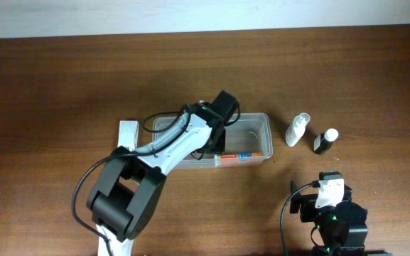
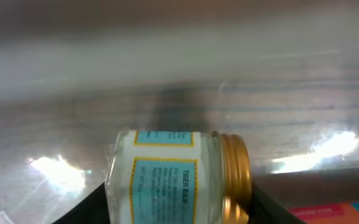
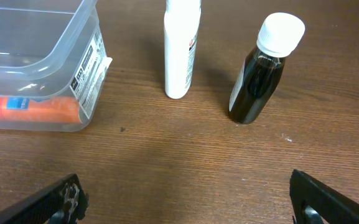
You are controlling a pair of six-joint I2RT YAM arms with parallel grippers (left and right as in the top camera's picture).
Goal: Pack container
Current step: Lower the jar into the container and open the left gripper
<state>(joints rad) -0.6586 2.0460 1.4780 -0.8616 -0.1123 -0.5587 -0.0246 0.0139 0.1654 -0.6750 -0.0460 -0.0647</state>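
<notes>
Broad brown wood-grain desk (image 1: 48, 85), and at its middle sits the container (image 1: 267, 135), a clear plastic tub with rounded corners and a rim. The left hand (image 1: 215, 139) is down inside the container, its fingers hugging both ends of a small jar (image 2: 173, 174); gripped, I'd say. To do this well, lower until the jar rests on the container's floor, then release gently, because a round jar on its side will roll. Off the container's right end, on the robot's side, the right hand (image 3: 198, 208) hovers, fingers spread wide, holding nothing. A round orange tube (image 1: 241, 155) lies along the container's near wall. Right of the container stand a slim white bottle (image 1: 298, 129) and a dark bottle (image 1: 325, 141) with a white cap, both smooth. Smallest, the jar: clear glass, gold lid, teal-and-yellow label.
</notes>
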